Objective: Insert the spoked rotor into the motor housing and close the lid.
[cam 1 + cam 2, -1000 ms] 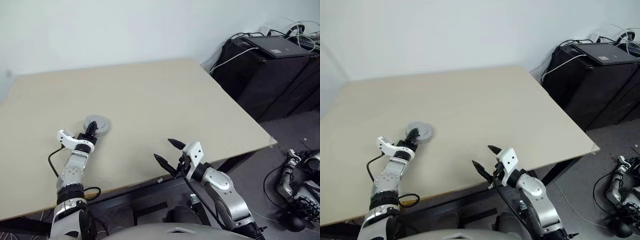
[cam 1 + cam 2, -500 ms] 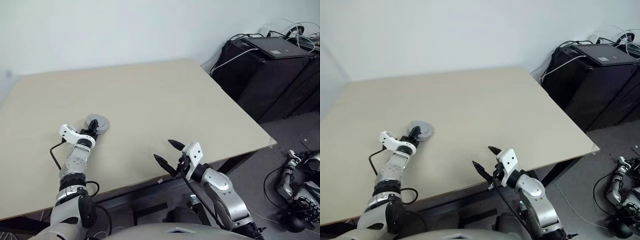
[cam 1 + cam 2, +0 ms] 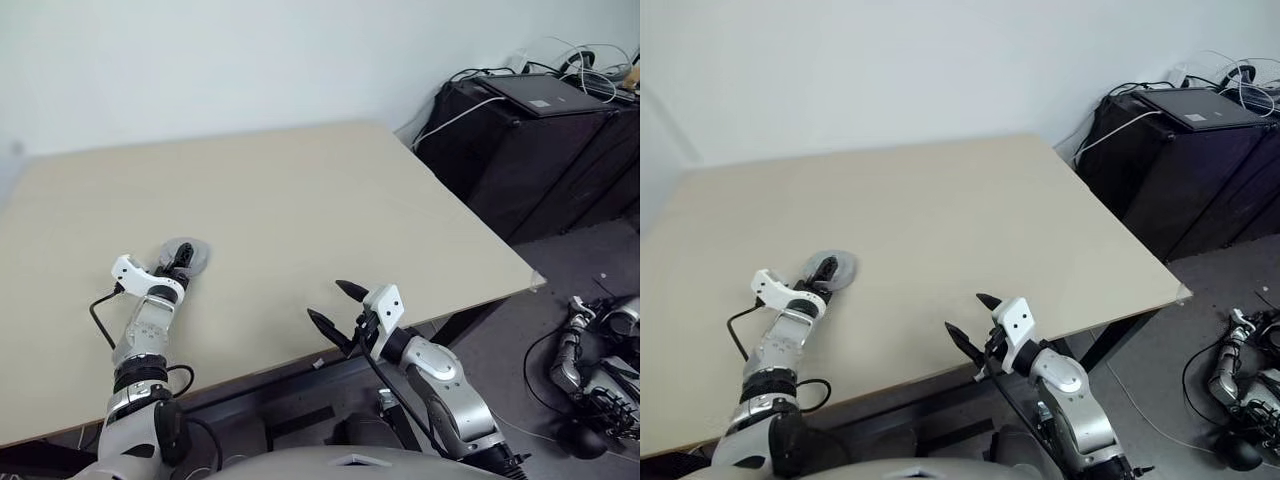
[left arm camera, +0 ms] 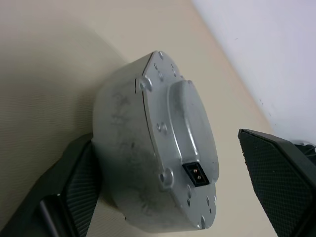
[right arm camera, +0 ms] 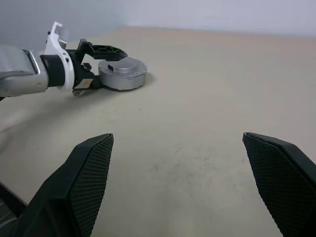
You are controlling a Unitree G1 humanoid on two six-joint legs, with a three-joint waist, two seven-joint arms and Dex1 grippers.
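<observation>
The closed motor housing (image 3: 187, 256) sits on the counter (image 3: 300, 200) at nine o'clock, between the left end effector's (image 3: 178, 262) spread fingers. The right end effector (image 3: 330, 305) gapes empty over the six o'clock edge, broad bare counter beyond.

Left black two-finger gripper (image 3: 180, 262) at frame's left, fingers spread; right black two-finger gripper (image 3: 330, 305) bottom centre, fingers wide apart.
</observation>
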